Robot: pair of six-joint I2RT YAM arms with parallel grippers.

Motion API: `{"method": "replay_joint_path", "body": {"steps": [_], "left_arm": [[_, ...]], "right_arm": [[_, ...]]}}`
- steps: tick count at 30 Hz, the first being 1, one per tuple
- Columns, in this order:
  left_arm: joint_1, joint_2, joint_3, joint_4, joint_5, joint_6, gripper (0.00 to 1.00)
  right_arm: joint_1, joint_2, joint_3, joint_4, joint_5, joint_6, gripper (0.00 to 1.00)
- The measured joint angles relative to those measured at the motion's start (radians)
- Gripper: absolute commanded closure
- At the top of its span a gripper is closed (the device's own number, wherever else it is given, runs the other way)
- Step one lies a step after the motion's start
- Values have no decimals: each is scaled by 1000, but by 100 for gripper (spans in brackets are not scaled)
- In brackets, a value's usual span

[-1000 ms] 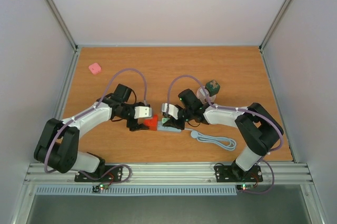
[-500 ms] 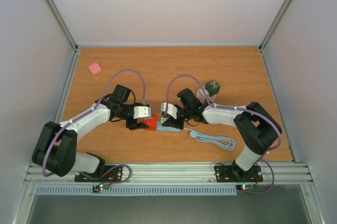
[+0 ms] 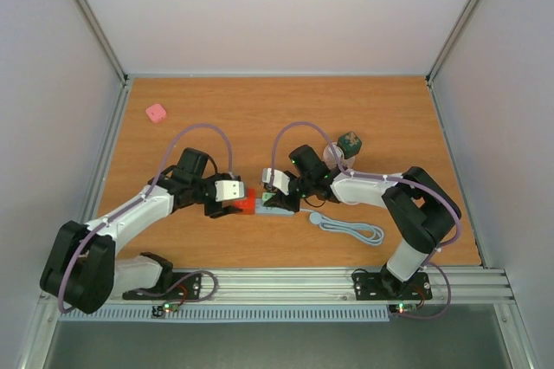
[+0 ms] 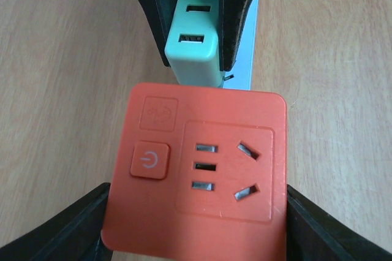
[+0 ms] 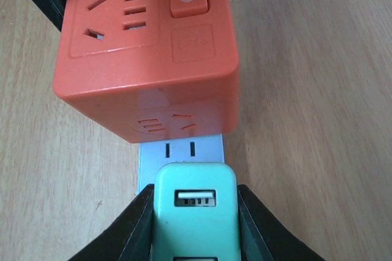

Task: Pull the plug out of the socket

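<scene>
Left wrist, cropped left end effector (image 4: 195, 236) seemingly grips orange cube (image 4: 202, 169), right end effector (image 4: 197, 22) clamps green plug (image 4: 193, 59)

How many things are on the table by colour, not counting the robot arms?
Pink: 1, the small block
Orange-red: 1, the socket cube
Green: 2, the mint adapter and the dark green cube
Pale blue: 1, the power strip with its cable
Clear: 1, a round thing, too small to identify
Total: 6
</scene>
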Motion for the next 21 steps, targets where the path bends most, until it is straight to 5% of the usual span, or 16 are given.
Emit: {"method": "replay_joint_path", "body": {"steps": [21], "left_arm": [[2, 27, 56, -63, 18, -89, 68]], "right_arm": [[6, 0, 7, -7, 8, -2, 99]]}}
